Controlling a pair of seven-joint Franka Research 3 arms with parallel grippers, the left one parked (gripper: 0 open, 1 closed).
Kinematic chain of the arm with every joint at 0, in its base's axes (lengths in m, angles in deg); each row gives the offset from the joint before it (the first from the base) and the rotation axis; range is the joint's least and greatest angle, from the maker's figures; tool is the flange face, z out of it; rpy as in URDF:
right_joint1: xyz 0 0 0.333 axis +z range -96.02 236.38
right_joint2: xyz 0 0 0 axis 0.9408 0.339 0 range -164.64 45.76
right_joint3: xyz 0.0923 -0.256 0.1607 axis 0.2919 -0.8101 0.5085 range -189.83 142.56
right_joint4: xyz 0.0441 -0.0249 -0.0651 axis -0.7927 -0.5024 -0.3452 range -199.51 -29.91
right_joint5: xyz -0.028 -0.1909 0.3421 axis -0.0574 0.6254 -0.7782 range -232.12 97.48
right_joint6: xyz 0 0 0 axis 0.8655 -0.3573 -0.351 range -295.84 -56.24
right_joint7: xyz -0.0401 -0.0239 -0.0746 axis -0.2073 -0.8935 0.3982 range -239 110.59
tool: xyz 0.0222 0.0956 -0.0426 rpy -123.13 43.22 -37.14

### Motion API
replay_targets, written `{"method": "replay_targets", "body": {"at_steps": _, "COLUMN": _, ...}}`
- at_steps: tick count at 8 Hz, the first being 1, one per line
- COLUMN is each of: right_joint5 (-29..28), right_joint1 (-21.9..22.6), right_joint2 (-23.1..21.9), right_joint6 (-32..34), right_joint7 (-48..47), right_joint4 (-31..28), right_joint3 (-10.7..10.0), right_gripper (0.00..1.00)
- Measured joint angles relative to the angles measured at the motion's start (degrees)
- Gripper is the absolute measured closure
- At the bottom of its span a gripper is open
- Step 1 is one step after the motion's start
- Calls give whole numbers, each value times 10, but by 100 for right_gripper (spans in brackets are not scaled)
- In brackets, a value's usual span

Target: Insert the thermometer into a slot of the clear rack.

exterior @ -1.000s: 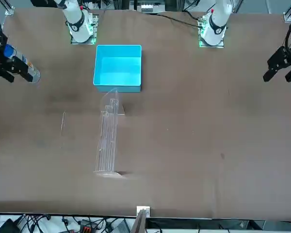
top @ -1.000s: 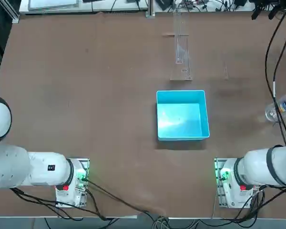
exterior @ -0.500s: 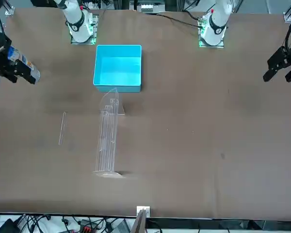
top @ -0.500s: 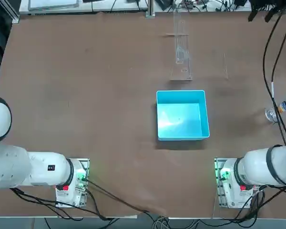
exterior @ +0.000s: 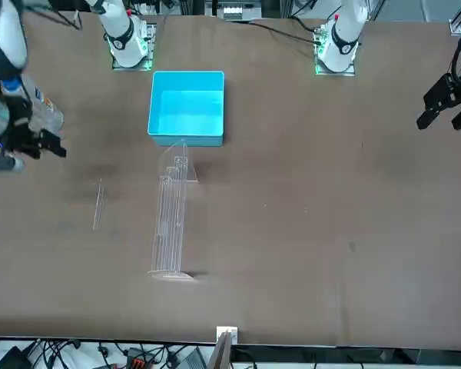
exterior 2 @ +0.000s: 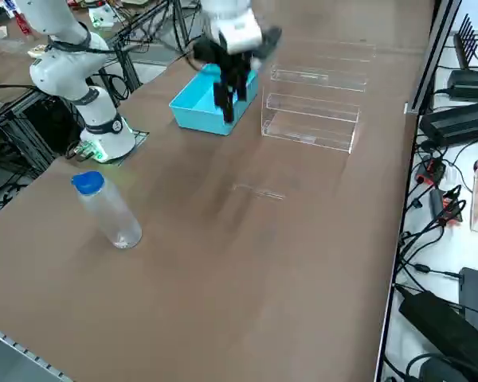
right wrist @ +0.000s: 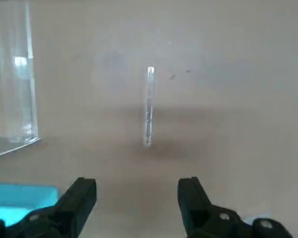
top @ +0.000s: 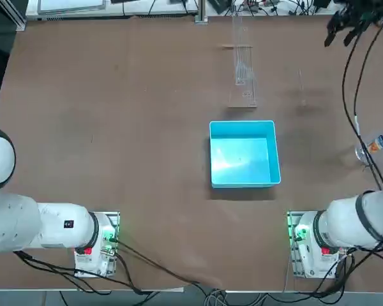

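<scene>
Hand: we are holding the right hand [right wrist: 136, 201] open and empty, above the thermometer [right wrist: 149, 106].
Advice: we are judging it best to straddle the rod's middle before closing.

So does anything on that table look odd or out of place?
Only the thermometer, lying flat on the table beside the clear rack rather than standing in it. The right hand hovers open above it. Nothing spilled or broken.

table [top: 115, 95]: brown, wide | edges: cables [exterior 2: 430, 231], power bricks [exterior 2: 454, 119]
</scene>
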Motion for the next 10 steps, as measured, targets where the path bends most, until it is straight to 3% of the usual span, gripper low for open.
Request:
{"method": "replay_targets", "body": {"at_steps": 2, "right_joint5": 0, "right_joint1": 0, "right_joint2": 31, "right_joint6": -84, "right_joint7": 0, "right_joint4": -50, "right_joint3": 0, "right_gripper": 0}}
{"method": "replay_targets", "body": {"at_steps": 7, "right_joint5": 0, "right_joint1": 0, "right_joint2": 139, "right_joint6": -271, "right_joint7": 14, "right_joint4": -73, "right_joint3": 1, "right_gripper": 0}}
{"method": "replay_targets", "body": {"at_steps": 10, "right_joint5": 0, "right_joint1": 0, "right_joint2": 208, "right_joint6": -320, "right_joint7": 15, "right_joint4": -64, "right_joint3": 3, "right_gripper": 4}}
